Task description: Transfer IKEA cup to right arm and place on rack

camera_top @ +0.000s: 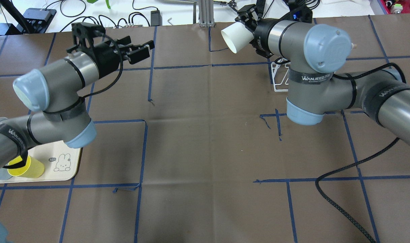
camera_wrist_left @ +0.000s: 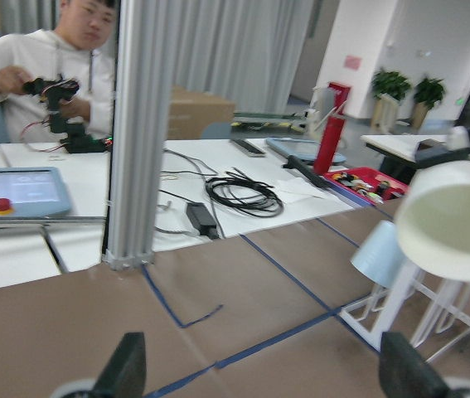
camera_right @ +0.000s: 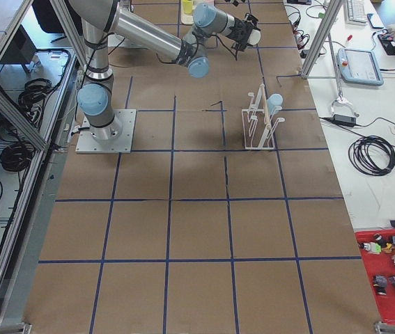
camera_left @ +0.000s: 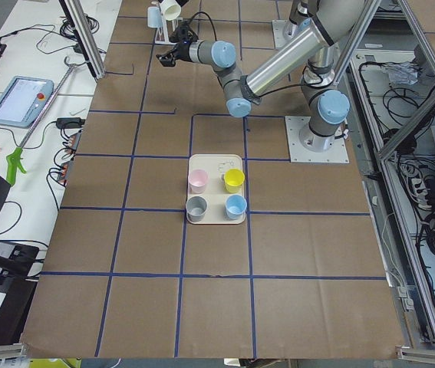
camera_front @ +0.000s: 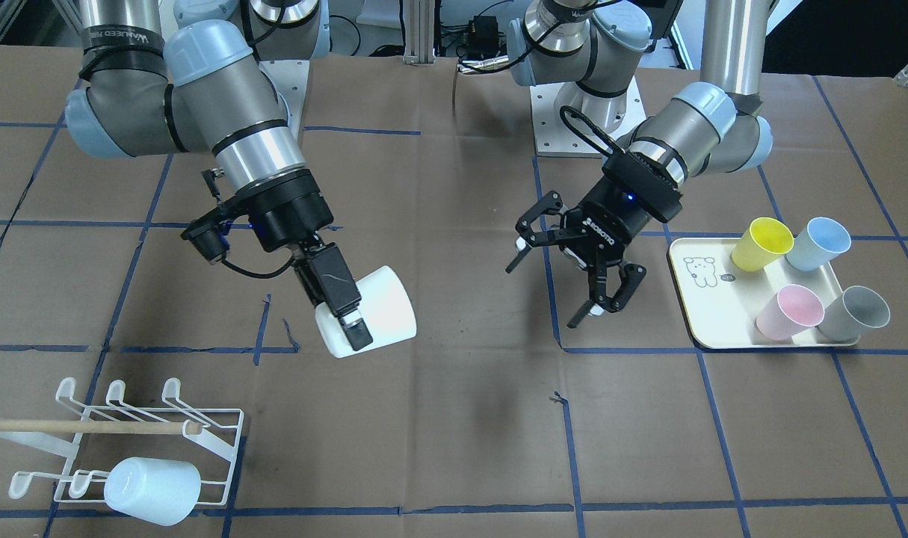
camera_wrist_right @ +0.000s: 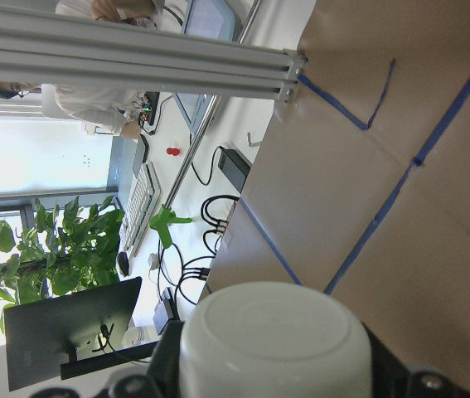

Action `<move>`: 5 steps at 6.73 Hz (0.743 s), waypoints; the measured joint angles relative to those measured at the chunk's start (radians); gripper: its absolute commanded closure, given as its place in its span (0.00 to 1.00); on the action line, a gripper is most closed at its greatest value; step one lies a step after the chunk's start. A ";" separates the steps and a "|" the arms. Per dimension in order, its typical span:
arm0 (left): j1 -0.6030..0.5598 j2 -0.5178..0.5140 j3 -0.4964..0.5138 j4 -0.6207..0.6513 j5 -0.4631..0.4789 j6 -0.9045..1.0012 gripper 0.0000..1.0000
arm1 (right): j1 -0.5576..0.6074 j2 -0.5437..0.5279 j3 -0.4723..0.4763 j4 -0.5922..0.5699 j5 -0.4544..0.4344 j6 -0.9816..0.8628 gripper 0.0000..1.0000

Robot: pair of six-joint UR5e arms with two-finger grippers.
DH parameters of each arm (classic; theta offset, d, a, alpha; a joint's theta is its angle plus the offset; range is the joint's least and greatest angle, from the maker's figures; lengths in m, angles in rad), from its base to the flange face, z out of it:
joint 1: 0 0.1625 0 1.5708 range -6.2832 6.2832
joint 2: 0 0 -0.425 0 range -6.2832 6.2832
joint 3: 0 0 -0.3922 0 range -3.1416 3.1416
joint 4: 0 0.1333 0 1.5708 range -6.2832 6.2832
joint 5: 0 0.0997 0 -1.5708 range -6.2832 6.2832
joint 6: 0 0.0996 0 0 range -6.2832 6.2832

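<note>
White wire forms the rack (camera_front: pixel 171 388), nearest the front camera. It is thin and light-looking, with upturned looped prongs and a wooden dowel (camera_front: pixel 87 427) laid across. One pale-blue cup (camera_front: pixel 153 489) sits tilted over a prong in its near row.

Further back, the white cup (camera_front: pixel 390 306) is off the table in the right gripper (camera_front: pixel 356 321), well apart from the rack. The jaws are closed on the cup's outer wall from the base end. The cup lies roughly on its side, mouth pointing away from the wrist. We judge the hand-over complete and the placement outstanding.

Hazards, in our judgement:
- The white cup is smooth, looks like hard plastic, and tapers toward its base. A pinch on that taper could let it slide out during the turn to mouth-down.
- The rack appears unfixed, so a rim catching a prong off-centre could drag or tip it.
- The pale-blue cup and dowel crowd the free prongs, and a low approach could knock either.

Beyond, the left gripper (camera_front: pixel 541 297) is spread wide and empty, near the tray (camera_front: pixel 715 314). The tray is cream, shallow and round-cornered. It carries a yellow cup (camera_front: pixel 760 243), blue cup (camera_front: pixel 818 243), pink cup (camera_front: pixel 790 311) and grey cup (camera_front: pixel 856 314), all tapered. Brown paper (camera_front: pixel 454 448) crossed by blue tape lines covers the table.
</note>
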State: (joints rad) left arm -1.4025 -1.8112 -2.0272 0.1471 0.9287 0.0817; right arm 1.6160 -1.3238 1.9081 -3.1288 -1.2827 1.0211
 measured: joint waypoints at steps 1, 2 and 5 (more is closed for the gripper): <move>-0.037 0.017 0.112 -0.214 0.149 -0.028 0.01 | -0.047 0.001 -0.008 -0.002 -0.029 -0.143 0.95; -0.088 0.028 0.251 -0.492 0.308 -0.060 0.01 | -0.094 0.004 -0.026 -0.003 -0.054 -0.280 0.96; -0.152 0.046 0.547 -1.340 0.539 -0.114 0.01 | -0.236 0.071 -0.093 -0.035 -0.044 -0.654 0.96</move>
State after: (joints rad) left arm -1.5544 -1.7647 -1.4801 -1.1934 1.4675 -0.0324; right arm 1.3796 -1.2527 1.8149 -3.1635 -1.3268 0.3666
